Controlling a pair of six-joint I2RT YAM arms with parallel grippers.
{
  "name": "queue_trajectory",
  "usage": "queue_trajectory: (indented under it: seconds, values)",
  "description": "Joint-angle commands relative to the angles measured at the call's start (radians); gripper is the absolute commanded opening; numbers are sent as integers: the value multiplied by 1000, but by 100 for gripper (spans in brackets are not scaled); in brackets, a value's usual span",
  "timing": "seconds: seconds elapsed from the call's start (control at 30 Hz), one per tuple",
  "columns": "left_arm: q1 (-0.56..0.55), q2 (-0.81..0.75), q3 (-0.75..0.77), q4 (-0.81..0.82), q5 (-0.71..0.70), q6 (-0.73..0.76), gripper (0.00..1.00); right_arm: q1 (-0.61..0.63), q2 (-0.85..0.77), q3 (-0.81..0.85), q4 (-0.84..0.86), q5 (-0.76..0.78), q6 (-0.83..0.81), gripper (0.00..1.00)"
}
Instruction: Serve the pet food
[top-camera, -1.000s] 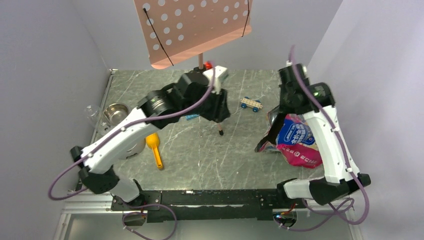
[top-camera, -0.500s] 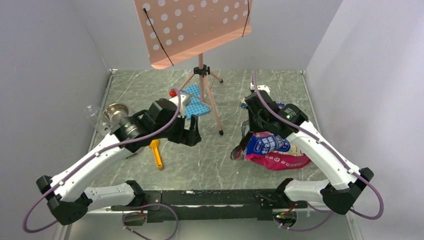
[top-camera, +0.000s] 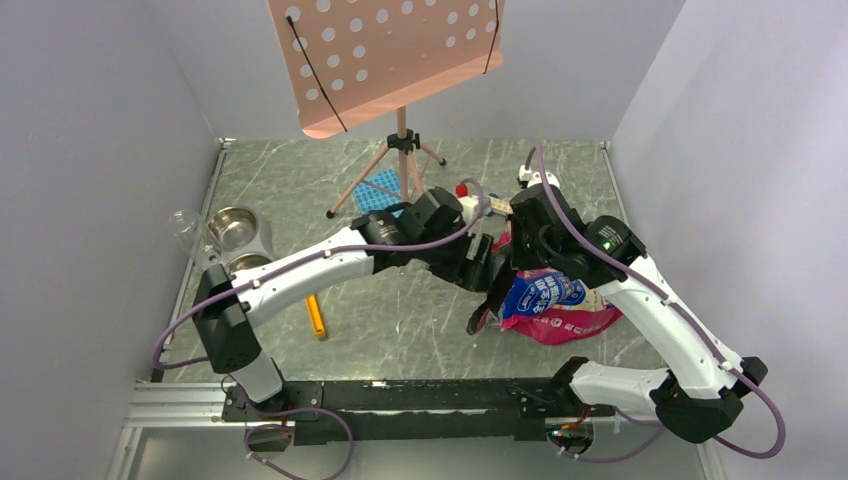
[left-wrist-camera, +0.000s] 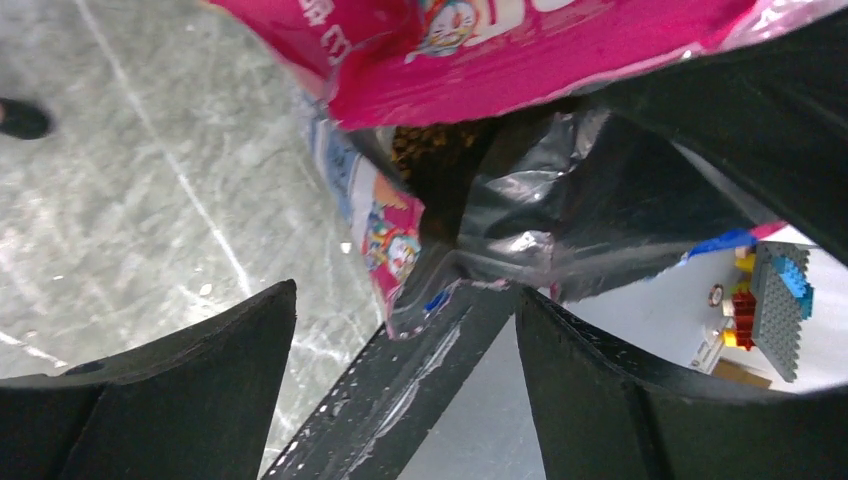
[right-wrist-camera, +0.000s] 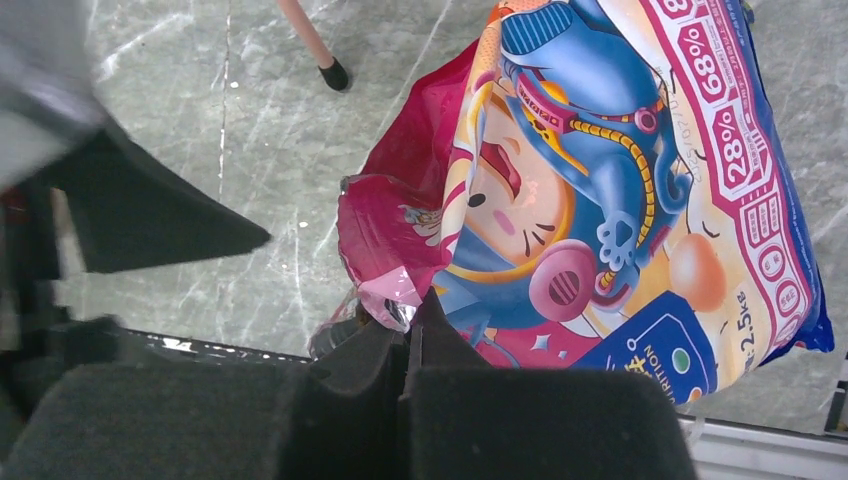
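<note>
The pink-and-blue foil bag (top-camera: 560, 305) lies at the table's right, its torn mouth facing left. My right gripper (right-wrist-camera: 415, 312) is shut on the upper rim of that mouth and holds it up. Inside the silver lining, the pet food (left-wrist-camera: 428, 150) shows as dark brown kibble. My left gripper (left-wrist-camera: 405, 292) is open right at the mouth, its fingers (left-wrist-camera: 215, 375) on either side of the bag's lower lip (left-wrist-camera: 405, 305), not closed on it. From above, my left gripper (top-camera: 482, 272) sits just left of the right gripper (top-camera: 518, 262).
Two metal bowls (top-camera: 232, 228) stand at the far left beside a clear glass (top-camera: 183, 225). A yellow scoop (top-camera: 316, 318) lies near them. The music stand (top-camera: 385, 55) rises at the back, its tripod leg (right-wrist-camera: 318, 45) close to the bag. Black rail (top-camera: 400, 395) lines the near edge.
My left arm came down to the bag's mouth and its jaws opened. The right arm brought the bag lower and toward the centre, still shut on it.
</note>
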Motion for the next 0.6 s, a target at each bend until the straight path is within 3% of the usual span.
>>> queue_trajectory:
  seconds: [0.0, 0.2, 0.43, 0.57]
  values:
    - [-20, 34, 80, 53, -17, -65, 83, 20, -64, 116, 190, -53, 70, 0]
    - [-28, 57, 27, 107, -158, -192, 60, 20, -66, 147, 150, -48, 88, 0]
    - [-53, 107, -18, 249, -180, -308, 61, 20, -117, 107, 124, -65, 119, 0]
    - [-54, 98, -82, 327, -213, -380, 49, 20, -137, 89, 97, -70, 140, 0]
